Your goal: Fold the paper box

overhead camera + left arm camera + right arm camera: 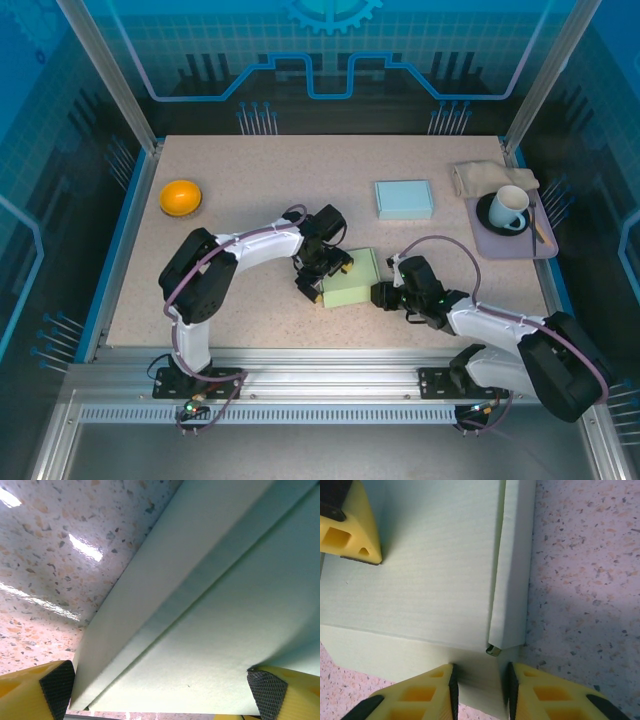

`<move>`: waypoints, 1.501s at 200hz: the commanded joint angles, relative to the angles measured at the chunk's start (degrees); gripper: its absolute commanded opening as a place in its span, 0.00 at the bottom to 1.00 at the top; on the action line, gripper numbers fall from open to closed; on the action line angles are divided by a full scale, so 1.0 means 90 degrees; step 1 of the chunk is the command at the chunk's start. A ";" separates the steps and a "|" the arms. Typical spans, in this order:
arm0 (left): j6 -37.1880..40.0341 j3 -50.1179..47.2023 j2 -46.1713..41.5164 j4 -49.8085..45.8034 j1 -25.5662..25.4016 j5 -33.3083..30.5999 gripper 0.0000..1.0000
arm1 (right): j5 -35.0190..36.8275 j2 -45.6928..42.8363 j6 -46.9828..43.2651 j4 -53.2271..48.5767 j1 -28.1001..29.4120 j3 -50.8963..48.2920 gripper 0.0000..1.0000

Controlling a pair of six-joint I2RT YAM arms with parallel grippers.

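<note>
Paper box (352, 280) closed | left pincer (162, 692) apart astride it | right pincer (481, 690) clamping its edge

The top external camera looks down from high behind the arm bases at 6 o'clock, facing 12, and takes in the whole table (250, 180). The left wrist camera skims along the paper box (352, 280), nearly touching it. The right wrist camera looks down on the box's top, close. All three share box and table. At 10 o'clock the right wrist view catches a finger (350, 530) of the left tool (322, 285).
</note>
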 commanded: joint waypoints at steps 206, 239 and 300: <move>-0.0071 -0.0277 0.0645 -0.0799 0.0041 -0.0267 0.94 | 0.0586 0.0377 0.0027 -0.0133 -0.0103 0.0066 0.17; -0.0018 -0.0273 0.0683 -0.0799 0.0051 -0.0247 0.94 | 0.0765 0.0770 0.0099 0.0226 -0.0158 0.0009 0.16; 0.0024 -0.0327 0.0762 -0.0690 0.0041 -0.0124 0.94 | 0.0733 0.1390 -0.0039 0.1581 -0.0149 -0.0014 0.22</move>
